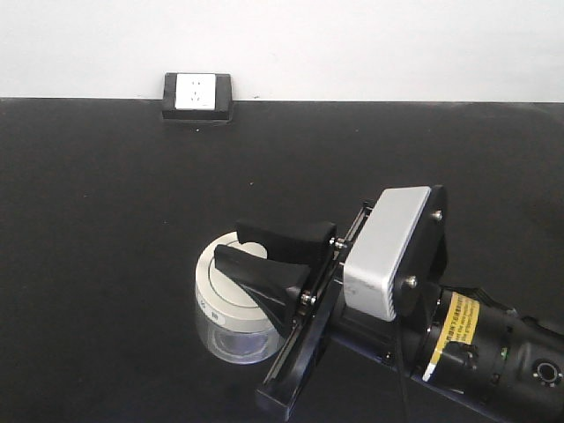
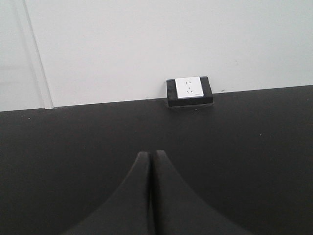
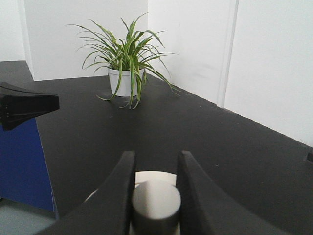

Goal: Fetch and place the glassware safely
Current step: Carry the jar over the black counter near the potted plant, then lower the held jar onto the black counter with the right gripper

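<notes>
Your right pincer (image 1: 231, 244) is clenched on the knob (image 3: 156, 200) of the glass jar (image 1: 227, 339), lower centre of the desk (image 1: 106, 220). It hides much of the lid (image 1: 222, 295). Your left pincer (image 2: 149, 155) is closed and empty, cut off below.

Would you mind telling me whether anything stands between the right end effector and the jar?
Nothing visible does: the right end effector sits at the jar, its fingers either side of the lid knob.

Right tool (image 1: 231, 246) is straddling the lid knob of the jar (image 1: 231, 331) from the side; left tool (image 2: 149, 154) is pressing its fingers together.
</notes>
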Robot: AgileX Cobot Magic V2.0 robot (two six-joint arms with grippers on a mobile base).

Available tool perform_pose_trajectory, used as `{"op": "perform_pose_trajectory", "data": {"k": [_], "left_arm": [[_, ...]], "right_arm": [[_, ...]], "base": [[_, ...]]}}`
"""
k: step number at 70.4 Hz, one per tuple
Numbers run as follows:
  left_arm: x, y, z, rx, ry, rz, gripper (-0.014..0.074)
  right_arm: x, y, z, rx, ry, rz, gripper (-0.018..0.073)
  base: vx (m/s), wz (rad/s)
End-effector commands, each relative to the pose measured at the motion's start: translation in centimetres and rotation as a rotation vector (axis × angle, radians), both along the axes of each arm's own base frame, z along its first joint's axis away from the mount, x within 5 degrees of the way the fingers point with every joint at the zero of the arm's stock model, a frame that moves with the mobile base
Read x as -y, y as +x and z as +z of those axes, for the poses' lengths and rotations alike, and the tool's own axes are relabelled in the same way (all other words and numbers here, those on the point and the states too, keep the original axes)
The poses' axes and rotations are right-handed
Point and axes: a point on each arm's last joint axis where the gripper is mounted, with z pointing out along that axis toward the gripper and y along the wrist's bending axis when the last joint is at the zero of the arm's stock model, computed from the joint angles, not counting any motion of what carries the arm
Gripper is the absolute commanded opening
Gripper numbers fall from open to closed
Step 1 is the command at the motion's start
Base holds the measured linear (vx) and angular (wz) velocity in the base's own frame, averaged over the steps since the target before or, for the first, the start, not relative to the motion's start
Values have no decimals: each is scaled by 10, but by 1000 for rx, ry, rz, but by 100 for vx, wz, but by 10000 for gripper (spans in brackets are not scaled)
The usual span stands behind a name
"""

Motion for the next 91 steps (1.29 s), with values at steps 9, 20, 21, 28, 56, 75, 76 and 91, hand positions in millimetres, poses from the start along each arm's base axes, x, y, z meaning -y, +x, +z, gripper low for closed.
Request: {"op": "perform_pose_trajectory", "data": {"k": [9,20,21,28,56,75,76,91], "left_arm": [[1,0,15,87,-15,-7,-7],[1,0,15,87,-15,-7,-7],[1,0,15,87,-15,-7,-7],[1,0,15,87,-15,-7,-7],[1,0,15,87,-15,-7,-7],[1,0,15,87,-15,-7,-7],[1,0,15,87,-15,-7,-7],[1,0,15,87,-15,-7,-7]], "right_arm": [[1,-4,25,81,127,26,-3],[1,-4,25,81,127,26,-3],[1,-4,25,81,127,26,-3],[1,-4,25,81,127,26,-3],[1,-4,25,82,128,27,-3],[2,-3,25,72,136,17,-3],[2,-2,26,68,138,12,-3],[8,8,22,34,112,-66,-1]], "base": [[0,0],[0,0],[0,0],[0,0],[0,0],[0,0],[0,0],[0,0]]}}
